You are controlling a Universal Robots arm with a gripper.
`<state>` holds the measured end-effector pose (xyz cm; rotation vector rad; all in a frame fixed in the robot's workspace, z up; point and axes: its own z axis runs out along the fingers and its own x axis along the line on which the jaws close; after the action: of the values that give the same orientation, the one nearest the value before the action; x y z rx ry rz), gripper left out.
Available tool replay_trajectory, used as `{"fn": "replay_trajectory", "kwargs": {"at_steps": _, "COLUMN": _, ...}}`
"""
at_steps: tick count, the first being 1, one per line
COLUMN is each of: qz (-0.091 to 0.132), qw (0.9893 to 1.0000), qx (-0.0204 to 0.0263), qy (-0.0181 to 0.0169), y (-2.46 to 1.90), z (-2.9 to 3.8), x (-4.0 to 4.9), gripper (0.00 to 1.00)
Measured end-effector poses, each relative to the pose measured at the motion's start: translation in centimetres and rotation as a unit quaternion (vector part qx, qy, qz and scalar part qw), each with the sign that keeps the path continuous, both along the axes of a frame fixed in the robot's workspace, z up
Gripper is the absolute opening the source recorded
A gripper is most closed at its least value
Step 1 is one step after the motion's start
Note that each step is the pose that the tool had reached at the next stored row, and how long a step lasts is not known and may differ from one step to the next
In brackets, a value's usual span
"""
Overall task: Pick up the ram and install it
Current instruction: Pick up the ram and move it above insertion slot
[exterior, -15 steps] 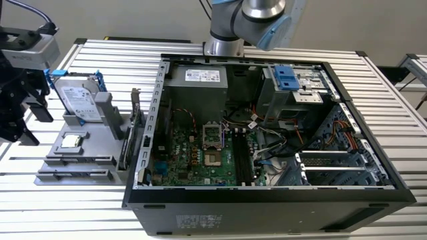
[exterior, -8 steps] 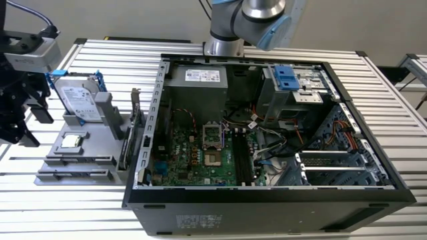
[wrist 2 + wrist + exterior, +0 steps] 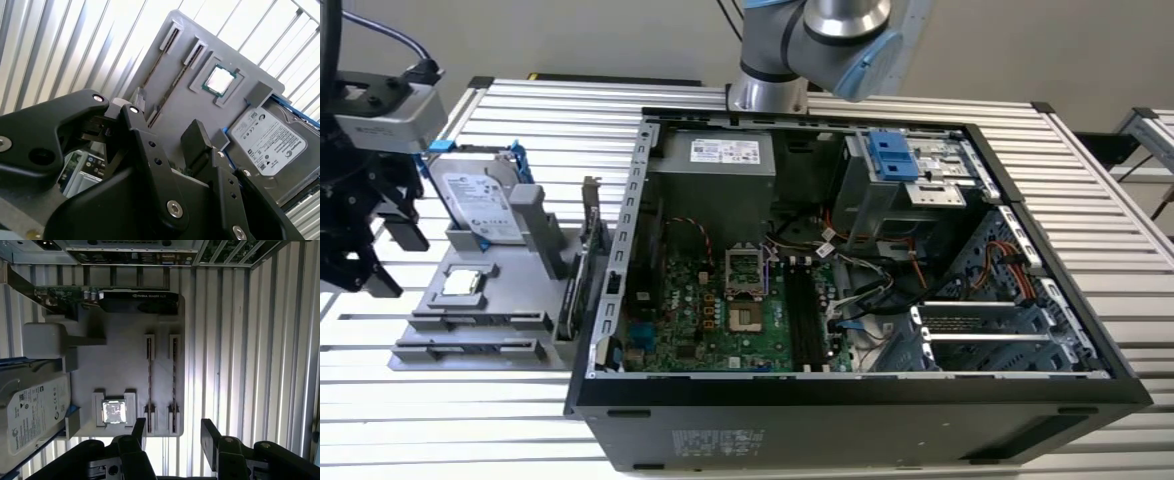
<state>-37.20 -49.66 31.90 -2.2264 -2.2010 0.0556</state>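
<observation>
— Where is the ram to be found, and is anything held?

— The ram (image 3: 174, 385) is seen standing on edge in a slot of the gray holder (image 3: 125, 360), outside the computer case (image 3: 854, 410), with a second stick (image 3: 149, 380) in the slot just beside it. Nothing is held: the gripper (image 3: 173, 424) is spread wide above the holder's end, its fingers (image 3: 139, 432) apart and bare.

— What is judged most likely to go wrong?

— The wrong gap may be entered. The two sticks are set close together, so if the descent is made slightly off line, a finger could be brought down onto the neighbouring stick or a slot wall, and a board could be chipped or bent.

— And if the gap is entered cleanly?

— A poor grip is to be feared. The stick is thin and long; if it is clamped near one end, it could be tilted as it is drawn out and jammed in the slot, and the holder dragged along. The processor chip (image 3: 114, 411) and the hard drive (image 3: 32, 410) are seated on the same holder and could be shaken.

— Is the case itself a concern?

— Loose cables (image 3: 854, 262) are seen near the memory slots (image 3: 803, 320) on the board; a tilted stick could be snagged there or pressed in crooked.
</observation>
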Motion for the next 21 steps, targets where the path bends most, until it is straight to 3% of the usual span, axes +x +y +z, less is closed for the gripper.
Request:
{"fn": "replay_trajectory", "kwargs": {"at_steps": 14, "qz": 0.026, "qw": 0.9997, "qx": -0.0020, "qy": -0.0020, "y": 0.00, "z": -1.77, "x": 0.00, "gripper": 1.00}}
{"fn": "replay_trajectory", "kwargs": {"at_steps": 21, "qz": 0.026, "qw": 0.9997, "qx": -0.0022, "qy": -0.0021, "y": 0.00, "z": -1.94, "x": 0.00, "gripper": 1.00}}
